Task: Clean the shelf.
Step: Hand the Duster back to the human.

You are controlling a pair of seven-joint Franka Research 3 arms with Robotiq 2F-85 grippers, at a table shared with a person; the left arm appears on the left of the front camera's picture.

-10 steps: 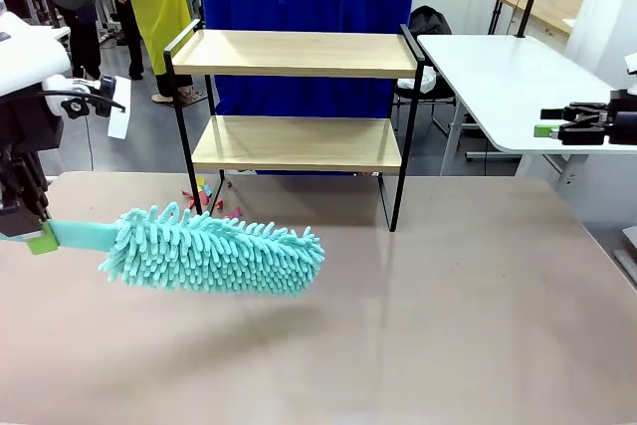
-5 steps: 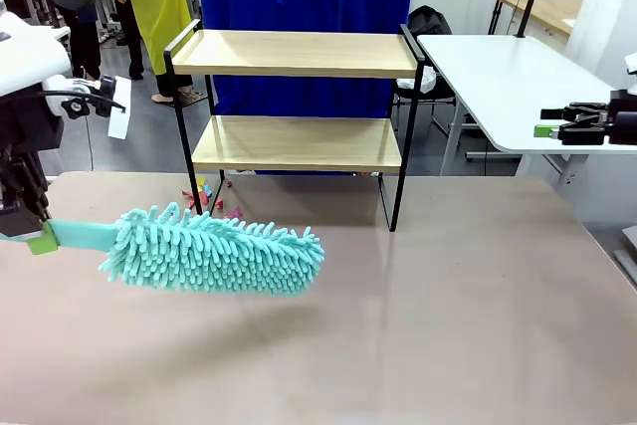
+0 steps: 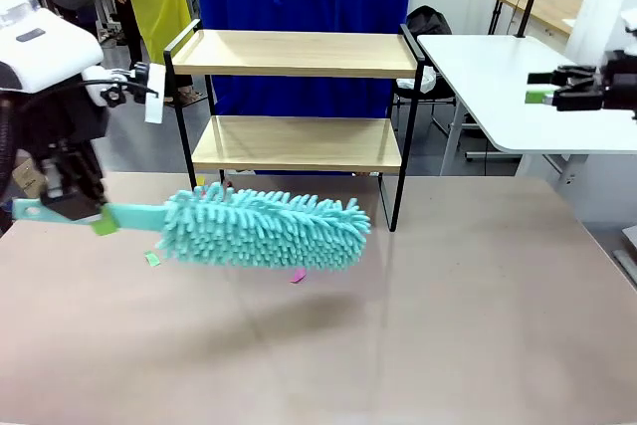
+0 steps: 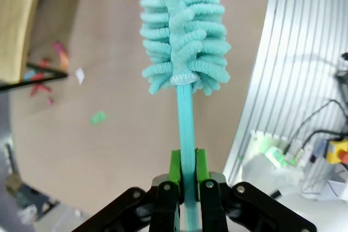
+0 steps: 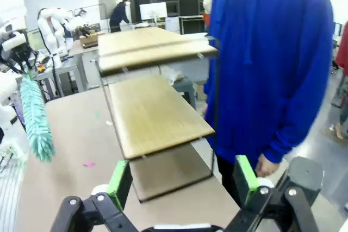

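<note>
A brown desk (image 3: 448, 325) is seen from the robot's side, and the shelf (image 3: 297, 97) stands at its far edge, in front of a person in blue (image 5: 272, 63); both wood boards look bare. Held out level above the desk, well short of the shelf's lower board, is a fluffy teal duster (image 3: 264, 229). Its thin handle is clamped between the green pads of the left pincer (image 4: 187, 175), seen from the front at picture left (image 3: 75, 208). The right pincer (image 5: 182, 180) is spread wide and empty, raised well off to the right (image 3: 557, 87). A few paper scraps (image 3: 152, 258) lie on the desk beneath the duster. The sweep would likely go best with the duster lifted to board height, kept flat, and drawn along each board without catching the black side rails.
</note>
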